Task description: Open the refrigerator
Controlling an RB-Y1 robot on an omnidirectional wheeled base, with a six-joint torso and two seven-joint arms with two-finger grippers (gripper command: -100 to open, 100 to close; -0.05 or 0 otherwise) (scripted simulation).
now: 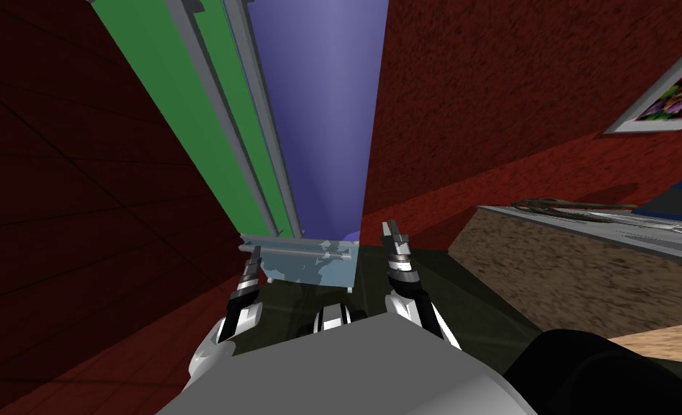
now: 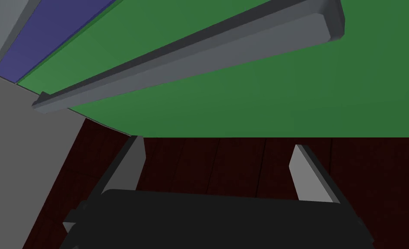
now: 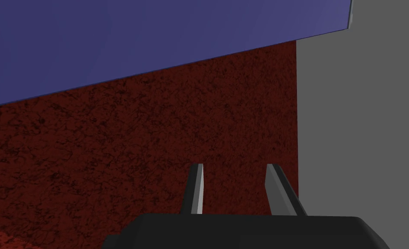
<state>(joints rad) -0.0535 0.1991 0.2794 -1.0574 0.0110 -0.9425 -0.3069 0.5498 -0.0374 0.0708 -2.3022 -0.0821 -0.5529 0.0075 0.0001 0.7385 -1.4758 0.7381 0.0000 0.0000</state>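
The refrigerator stands straight ahead, with a green left door front (image 1: 181,122), a blue right door front and long grey bar handles (image 1: 213,115). At its foot sits a pale blue-grey panel (image 1: 310,265) with a bar across it. My left gripper (image 1: 255,253) is by that panel's left end. In the left wrist view it is open (image 2: 218,168), with nothing between the fingers. The green door (image 2: 264,99) and a grey handle (image 2: 190,60) lie beyond the fingertips, apart from them. My right gripper (image 1: 392,232) is at the panel's right end; its fingers (image 3: 195,190) stand apart and hold nothing.
A dark red wall (image 1: 490,94) flanks the refrigerator on the right and carries a framed picture (image 1: 667,94). A counter (image 1: 584,259) with a speckled brown front and grey top stands at the right. Dark red boards (image 1: 65,216) close in on the left.
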